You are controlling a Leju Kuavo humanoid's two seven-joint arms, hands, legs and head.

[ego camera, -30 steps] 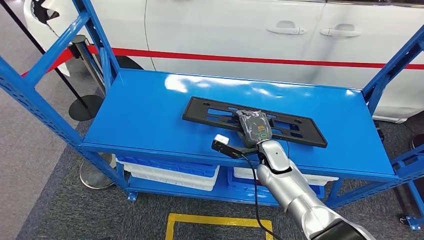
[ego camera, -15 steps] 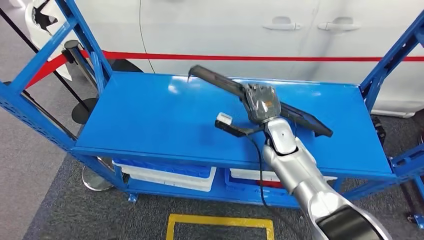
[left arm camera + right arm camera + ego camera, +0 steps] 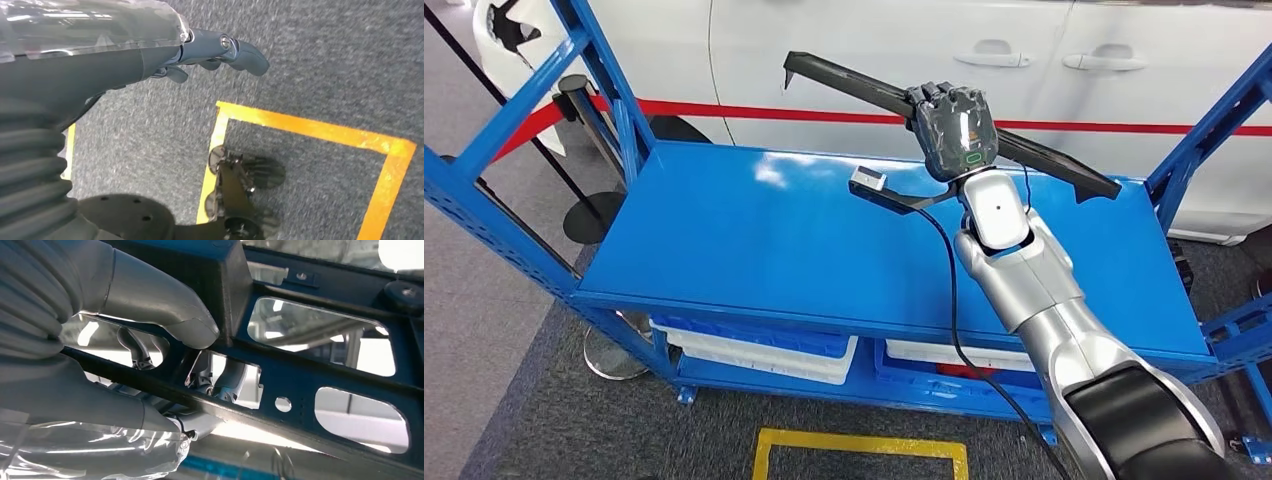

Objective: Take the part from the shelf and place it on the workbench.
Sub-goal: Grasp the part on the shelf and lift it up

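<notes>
A white car (image 3: 844, 60) with a red barrier belt stretched in front of it stands just behind the rack, two door handles (image 3: 994, 58) showing high on its panels. White bins (image 3: 759, 350) sit on the lower tier. On the grey carpet (image 3: 534, 410), yellow tape (image 3: 864, 445) marks out a box in front, and a black stanchion post (image 3: 584, 100) with a round base stands off to the left.

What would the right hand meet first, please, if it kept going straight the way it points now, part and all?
Probably the white car behind the shelf: the right hand holds the black part raised clear of the shelf top, aimed toward the car's doors. Depth is unclear from the head view.
</notes>
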